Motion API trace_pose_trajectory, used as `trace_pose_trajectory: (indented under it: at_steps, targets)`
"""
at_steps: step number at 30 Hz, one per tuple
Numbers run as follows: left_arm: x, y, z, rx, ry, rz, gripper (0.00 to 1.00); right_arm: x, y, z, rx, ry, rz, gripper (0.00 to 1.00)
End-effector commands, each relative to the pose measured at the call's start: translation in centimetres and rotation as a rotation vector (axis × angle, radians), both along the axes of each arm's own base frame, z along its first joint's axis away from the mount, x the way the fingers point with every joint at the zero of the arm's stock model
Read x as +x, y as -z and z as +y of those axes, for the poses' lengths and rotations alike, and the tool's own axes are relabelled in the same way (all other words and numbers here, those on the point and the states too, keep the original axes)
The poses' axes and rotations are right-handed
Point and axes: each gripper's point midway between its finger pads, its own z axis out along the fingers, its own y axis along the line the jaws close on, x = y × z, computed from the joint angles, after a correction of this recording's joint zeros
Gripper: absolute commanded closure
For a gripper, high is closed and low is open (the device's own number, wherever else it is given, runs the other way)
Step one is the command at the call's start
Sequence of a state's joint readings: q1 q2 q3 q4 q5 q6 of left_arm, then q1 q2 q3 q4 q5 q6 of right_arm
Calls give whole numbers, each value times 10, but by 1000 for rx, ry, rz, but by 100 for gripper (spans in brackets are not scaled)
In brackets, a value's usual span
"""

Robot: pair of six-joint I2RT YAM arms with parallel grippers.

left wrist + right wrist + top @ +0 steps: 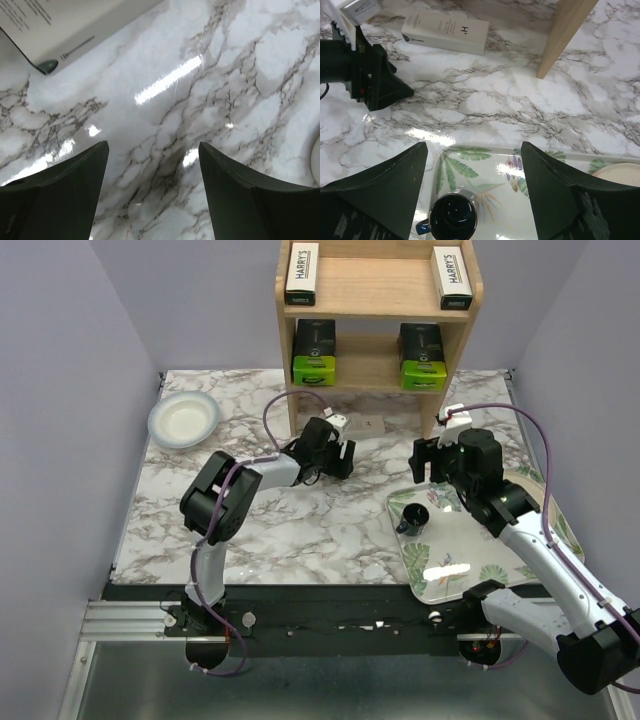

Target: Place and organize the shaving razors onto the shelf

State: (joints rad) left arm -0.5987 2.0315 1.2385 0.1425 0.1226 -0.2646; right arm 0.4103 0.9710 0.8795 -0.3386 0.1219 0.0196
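— Overhead, the slim white razor box [371,423] is only a sliver past the left arm's fingers [343,455].
— The right wrist view shows it whole, flat on the grey-veined marble surface [520,105], near a leg of the light wooden shelf [567,35]. Both arms reach forward, the left low, the right raised. The right arm's fingers [410,165], like the left's, stand apart, empty.

Marble-pattern bench [300,530]. Far edge, centre: wooden two-tier shelf [378,288]. Upper tier: left HARRY'S box [302,273], right HARRY'S box [452,277], well apart. Lower tier: left black-and-lime pack [314,353], right black-and-lime pack [422,357]. Flat on bench near shelf front: white box [445,32]. Far-left corner: white bowl [183,420]. Near-right corner: leaf-patterned tray [470,560].
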Motion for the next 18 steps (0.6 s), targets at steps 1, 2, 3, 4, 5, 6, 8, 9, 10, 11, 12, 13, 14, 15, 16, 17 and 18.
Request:
trace_pose_trajectory:
  at_steps: [1, 2, 3, 4, 5, 6, 8, 9, 10, 11, 12, 13, 14, 15, 16, 17, 18]
  targets:
    - [-55, 20, 8, -15, 129, 104, 24, 1, 7, -1, -73, -57, -7, 16]
    - [-54, 13, 8, -25, 132, 82, 30, 1, 4, 8, -92, -129, -23, 17]
    - [-55, 7, 7, -33, 137, 67, 35, 2, 2, 11, -130, -180, -38, 17]
    - [-56, -3, 9, -42, 135, 49, 38, 1, 0, 17, -195, -276, -59, 16]
    - [-58, -8, 10, -47, 136, 43, 40, 1, 5, 22, -223, -329, -44, 16]
    - [-60, -14, 11, -58, 137, 38, 41, 5, 2, 25, -255, -365, -55, 14]
    - [-69, -35, 13, -90, 155, 2, 40, 9, 16, 33, -357, -494, -19, 12]
    - [-71, -44, 13, -105, 163, -18, 39, 15, 9, 36, -388, -528, -37, 12]
    - [-76, -61, 15, -126, 172, -48, 37, 18, 12, 38, -412, -560, -42, 12]
    - [-77, -69, 17, -132, 169, -61, 34, 21, 12, 46, -437, -649, -80, 11]
    - [-81, -74, 19, -125, 166, -56, 32, 25, 19, 48, -456, -686, -79, 11]
    - [-82, -94, 21, -143, 165, -88, 30, 30, 17, 52, -469, -715, -98, 11]
    - [-84, -103, 22, -149, 166, -99, 27, 29, 17, 59, -485, -793, -120, 11]
    - [-87, -109, 25, -151, 164, -101, 27, 32, 29, 63, -496, -833, -92, 12]
    - [-91, -128, 28, -173, 163, -139, 26, 40, 20, 67, -501, -845, -116, 13]
    - [-94, -137, 30, -183, 165, -157, 24, 41, 23, 71, -502, -879, -96, 14]
    - [-97, -144, 33, -188, 164, -163, 24, 46, 27, 74, -504, -896, -74, 19]
